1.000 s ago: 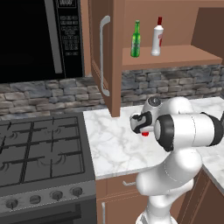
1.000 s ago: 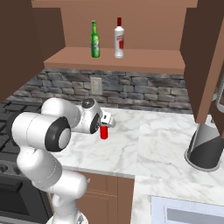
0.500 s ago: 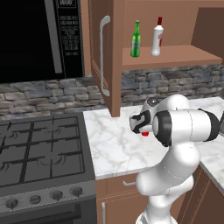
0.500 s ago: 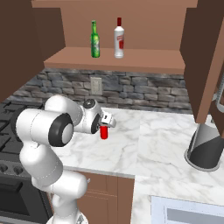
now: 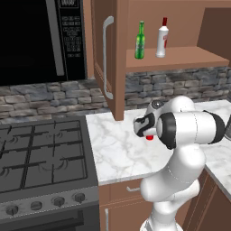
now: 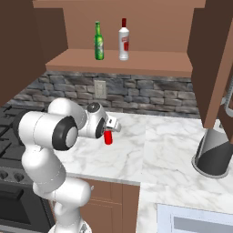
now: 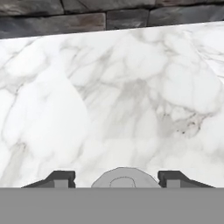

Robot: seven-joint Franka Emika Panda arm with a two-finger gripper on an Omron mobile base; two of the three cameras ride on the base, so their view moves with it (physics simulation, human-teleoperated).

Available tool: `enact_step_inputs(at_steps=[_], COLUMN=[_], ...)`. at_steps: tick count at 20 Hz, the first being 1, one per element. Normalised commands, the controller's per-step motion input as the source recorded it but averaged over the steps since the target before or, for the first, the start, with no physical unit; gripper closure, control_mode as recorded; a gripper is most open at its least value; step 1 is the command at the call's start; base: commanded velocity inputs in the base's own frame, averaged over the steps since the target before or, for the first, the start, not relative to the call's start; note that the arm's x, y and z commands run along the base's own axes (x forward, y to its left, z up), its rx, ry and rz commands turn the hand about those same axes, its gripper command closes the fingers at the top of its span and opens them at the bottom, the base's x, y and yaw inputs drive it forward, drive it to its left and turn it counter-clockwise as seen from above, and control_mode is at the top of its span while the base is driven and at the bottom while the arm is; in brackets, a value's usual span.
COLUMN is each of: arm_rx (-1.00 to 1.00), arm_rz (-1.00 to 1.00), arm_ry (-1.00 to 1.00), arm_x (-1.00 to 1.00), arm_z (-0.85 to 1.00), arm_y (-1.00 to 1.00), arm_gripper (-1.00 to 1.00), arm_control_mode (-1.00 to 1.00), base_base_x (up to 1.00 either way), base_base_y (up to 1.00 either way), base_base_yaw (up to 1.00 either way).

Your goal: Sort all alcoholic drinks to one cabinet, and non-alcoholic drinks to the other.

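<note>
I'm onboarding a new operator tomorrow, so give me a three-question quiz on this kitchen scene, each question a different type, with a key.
1. True or false: the green bottle and the white bottle stand side by side on the open cabinet's shelf.
2. Multiple choice: the red can sits (A) on the stove, (B) at the gripper over the marble counter, (C) on the shelf.
3. Fill in: left of the counter in the left base view is a gas ____.

Key: 1 true; 2 B; 3 stove.
</note>
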Motion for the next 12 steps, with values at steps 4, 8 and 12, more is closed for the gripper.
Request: enact_step_inputs(at_steps=[4,8,12], arm_rx=[0.00,0.00,0.00], arm_rz=[0.00,0.00,0.00], arm_ry=[0.00,0.00,0.03], arm_x=[0.00,0.00,0.00], arm_z=[-0.02,0.00,-0.01], arm_y=[0.00,0.00,0.00], arm_gripper=[1.00,1.00,1.00], arm_control_mode=[-1.00,-1.00,-1.00], base_base_x=[0.00,0.00,0.00], base_base_y=[0.00,0.00,0.00], base_base_yaw=[0.00,0.00,0.00])
